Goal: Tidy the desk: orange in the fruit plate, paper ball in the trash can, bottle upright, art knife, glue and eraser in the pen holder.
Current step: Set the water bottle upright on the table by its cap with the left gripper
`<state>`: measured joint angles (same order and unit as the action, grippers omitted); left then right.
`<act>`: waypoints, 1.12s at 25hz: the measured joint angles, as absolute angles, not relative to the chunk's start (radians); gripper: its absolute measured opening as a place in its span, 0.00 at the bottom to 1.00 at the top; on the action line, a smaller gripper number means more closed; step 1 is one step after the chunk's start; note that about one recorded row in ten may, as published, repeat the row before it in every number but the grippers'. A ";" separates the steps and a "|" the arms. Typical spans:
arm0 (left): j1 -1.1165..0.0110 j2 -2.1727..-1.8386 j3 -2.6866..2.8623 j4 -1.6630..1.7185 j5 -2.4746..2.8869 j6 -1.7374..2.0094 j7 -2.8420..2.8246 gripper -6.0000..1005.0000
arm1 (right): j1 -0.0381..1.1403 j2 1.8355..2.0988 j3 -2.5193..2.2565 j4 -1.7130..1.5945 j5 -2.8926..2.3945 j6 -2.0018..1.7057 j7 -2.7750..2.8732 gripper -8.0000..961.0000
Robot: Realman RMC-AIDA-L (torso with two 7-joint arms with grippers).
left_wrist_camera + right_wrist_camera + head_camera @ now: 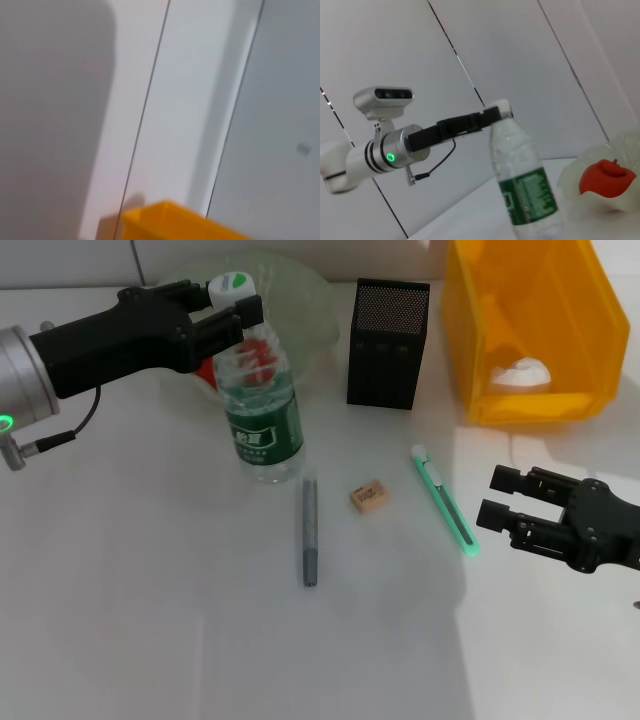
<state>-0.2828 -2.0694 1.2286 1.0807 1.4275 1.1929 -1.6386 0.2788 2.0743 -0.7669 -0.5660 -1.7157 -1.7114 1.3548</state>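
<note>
Right gripper: the black right gripper [497,497] is held low, nearest the robot, just right of the green-handled art knife [443,498]; its fingers are spread and nothing is held.
Glue: a grey glue stick [310,532] is laid flat left of the art knife.
Eraser: a small tan eraser [368,497] is laid between the glue stick and the knife.
Bottle: a clear plastic bottle with a green label [262,410] is stood upright left of the knife.
Left gripper: the black left gripper [232,306] is closed around the bottle's white cap.
Pen holder: a black mesh pen holder [388,343] is set beyond the knife.
Fruit plate: a pale glass fruit plate [305,300] is seen behind the bottle, the orange [606,176] inside it.
Trash can: a yellow plastic trash can [530,325] with a white paper ball [520,372] inside is placed beyond the knife, right of the pen holder.
</note>
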 joint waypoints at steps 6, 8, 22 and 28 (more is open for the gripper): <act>-0.329 -2.069 1.154 0.768 1.179 1.380 -1.249 0.44 | 0.291 2.077 -0.767 -0.548 -1.716 -1.701 1.356 0.74; -0.341 -2.069 1.135 0.697 1.142 1.421 -1.177 0.44 | 0.300 2.076 -0.767 -0.532 -1.716 -1.699 1.356 0.74; -0.435 -2.076 1.047 0.229 0.993 1.517 -0.558 0.45 | 0.346 2.077 -0.768 -0.472 -1.721 -1.676 1.351 0.73; -0.442 -2.080 1.044 0.163 0.937 1.496 -0.494 0.45 | 0.352 2.077 -0.767 -0.467 -1.722 -1.674 1.350 0.74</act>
<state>-0.4423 -2.0799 1.0435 0.1632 0.9366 1.4962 -0.4938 0.3524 2.0770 -0.7671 -0.4669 -1.7221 -1.6742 1.3502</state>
